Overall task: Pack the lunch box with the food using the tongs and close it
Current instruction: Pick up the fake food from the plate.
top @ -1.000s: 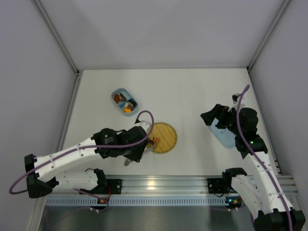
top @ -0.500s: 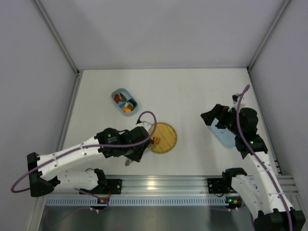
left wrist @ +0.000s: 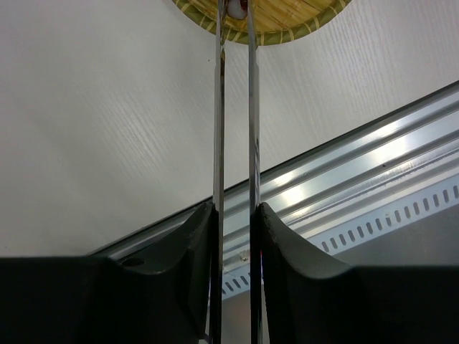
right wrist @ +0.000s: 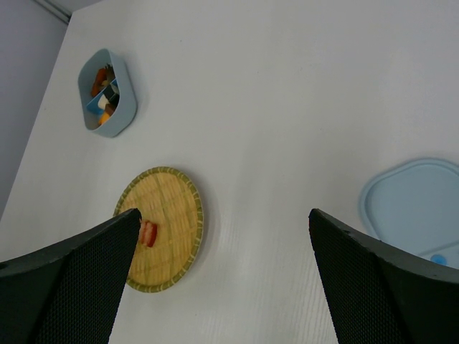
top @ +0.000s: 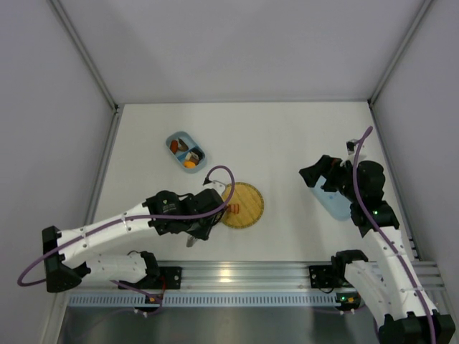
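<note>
My left gripper (left wrist: 235, 215) is shut on the slim silver tongs (left wrist: 219, 115), its fingers (left wrist: 195, 244) pressing the two arms close together. The tong tips reach onto the round yellow woven plate (left wrist: 294, 21) and flank a red-and-white food piece (left wrist: 234, 7). From above, that red piece (top: 234, 208) lies on the plate's left part. The light-blue lunch box (top: 186, 151) stands open at the back left with several food pieces inside. Its flat lid (right wrist: 412, 208) lies on the table at the right. My right gripper (right wrist: 224, 212) hangs open above the table beside the lid, holding nothing.
A ribbed aluminium rail (top: 237, 272) runs along the near edge, just to the near side of my left gripper. Grey walls close in the left, right and back of the white table (top: 287, 136). The lid (top: 331, 203) sits close to the right wall.
The tongs' arms have squeezed closer together around the red piece on the plate. My left arm shifted slightly. The right arm has not moved.
</note>
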Controlling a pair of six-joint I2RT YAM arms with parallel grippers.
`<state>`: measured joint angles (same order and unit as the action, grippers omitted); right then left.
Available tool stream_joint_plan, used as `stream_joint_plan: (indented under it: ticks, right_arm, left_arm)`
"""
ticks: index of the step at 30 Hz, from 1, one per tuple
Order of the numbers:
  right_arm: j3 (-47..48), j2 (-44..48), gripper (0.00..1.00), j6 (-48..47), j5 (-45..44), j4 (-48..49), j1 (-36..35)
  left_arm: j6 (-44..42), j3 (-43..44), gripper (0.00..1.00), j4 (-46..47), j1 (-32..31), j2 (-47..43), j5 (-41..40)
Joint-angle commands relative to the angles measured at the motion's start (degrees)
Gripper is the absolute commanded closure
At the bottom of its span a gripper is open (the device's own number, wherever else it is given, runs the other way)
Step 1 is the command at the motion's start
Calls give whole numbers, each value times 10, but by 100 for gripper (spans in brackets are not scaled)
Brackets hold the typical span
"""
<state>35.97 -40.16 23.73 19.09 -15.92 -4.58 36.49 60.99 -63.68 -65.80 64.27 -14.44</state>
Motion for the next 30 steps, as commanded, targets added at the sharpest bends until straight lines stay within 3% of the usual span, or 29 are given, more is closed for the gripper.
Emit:
stream_joint_plan:
  ticks: [1,15,24,27,30]
  right_arm:
    - [-1,8,1,-4,-5,5,9]
    - [8,5,1,-6,-5,2,9]
    - [10,1,1,-7,0,8,9]
    - [9,-3,1,-4,3,13,9]
    - [5,-4,1,-2,7,18,9]
  left_arm:
    - [10,4,69,1,-4,-2,-12]
    - [9,72,73,-43,-5,-20,-36]
    - [22,129,70,-65,-3,-13,-166]
    - [1,156,68,-57,46,3,-203]
    - [-58,156,68,7,117,4,-152]
